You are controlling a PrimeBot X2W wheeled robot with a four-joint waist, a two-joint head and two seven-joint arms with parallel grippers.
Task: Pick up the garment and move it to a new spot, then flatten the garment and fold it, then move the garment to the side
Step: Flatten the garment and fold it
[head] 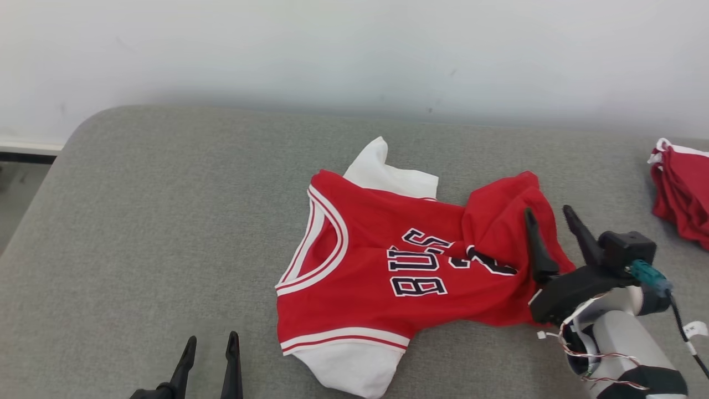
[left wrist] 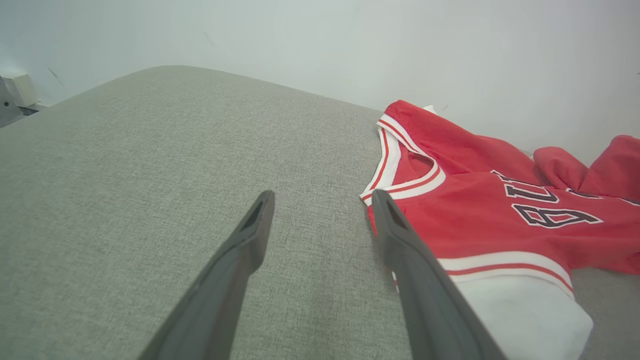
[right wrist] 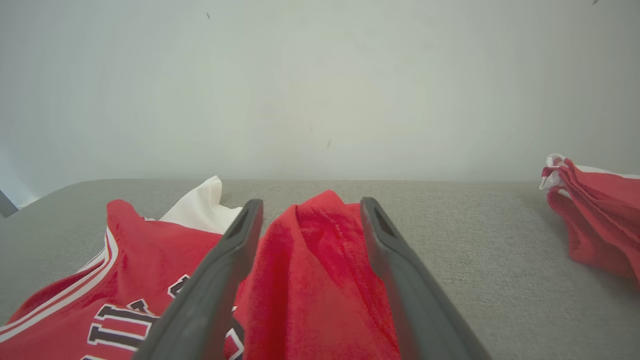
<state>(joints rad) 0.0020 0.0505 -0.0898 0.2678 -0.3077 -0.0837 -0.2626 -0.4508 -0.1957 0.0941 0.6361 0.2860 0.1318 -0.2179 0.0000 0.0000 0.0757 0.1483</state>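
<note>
The garment [head: 376, 260] is a red jersey with white sleeves and dark lettering, lying crumpled on the grey padded table [head: 166, 221]. Its right end is bunched into a raised fold. My right gripper [head: 548, 210] is open at that end, its fingers apart on either side of the fold. In the right wrist view the red fold [right wrist: 310, 280] sits between and below the two fingers of my right gripper [right wrist: 310, 202]. My left gripper [head: 212, 336] is open near the front edge, left of the garment. In the left wrist view the left gripper [left wrist: 322, 192] is empty and the jersey [left wrist: 500, 210] lies just to its right.
Another red and white cloth [head: 681, 188] lies heaped at the table's far right edge, also in the right wrist view [right wrist: 595, 220]. A pale wall [head: 354, 50] runs close behind the table. The table's rounded left corner [head: 83, 127] drops to the floor.
</note>
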